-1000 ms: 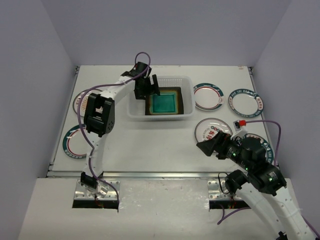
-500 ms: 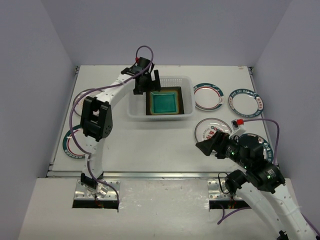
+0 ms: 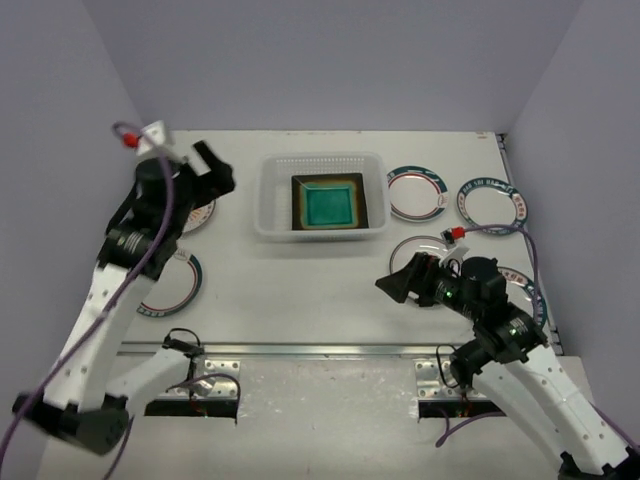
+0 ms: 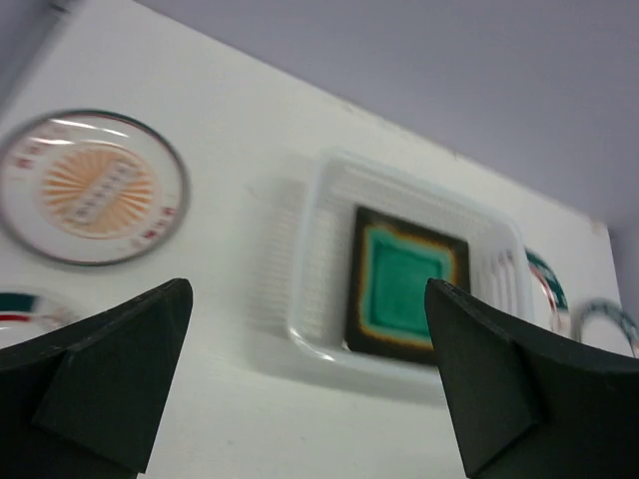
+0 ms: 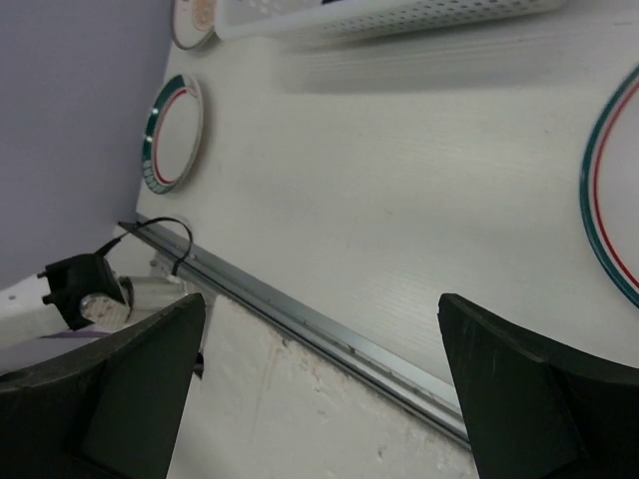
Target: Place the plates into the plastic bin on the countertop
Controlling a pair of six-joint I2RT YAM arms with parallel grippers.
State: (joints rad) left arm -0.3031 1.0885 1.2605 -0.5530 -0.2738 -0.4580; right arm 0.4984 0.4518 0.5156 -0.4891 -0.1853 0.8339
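At the far left a round white plate with a teal rim (image 3: 186,281) lies flat on the flat white countertop (image 3: 300,280), partly crossed by the left arm. Just behind it sits a round white plate with an orange sunburst print (image 4: 95,187). The left gripper (image 3: 217,167) hangs above that plate's far edge, its black fingers (image 4: 110,369) spread wide with nothing between them.

In the middle, toward the back, stands the translucent white perforated plastic bin (image 3: 270,200). One square dark-rimmed plate with a teal centre and amber band (image 3: 328,206) lies flat on its bottom, towards the right half.

Right of the bin, on the bare counter, rest a round white plate with a red-and-teal rim (image 3: 417,192) and, beside it, a round white plate with a blue lettered rim (image 3: 492,205). Nearer the front lies a round white plate with a small printed pattern (image 3: 425,250), partly hidden by the right gripper (image 3: 393,284). That gripper hovers over the counter, its fingers (image 5: 130,379) parted and empty. One more round plate (image 3: 527,290) peeks out from beneath the right arm.
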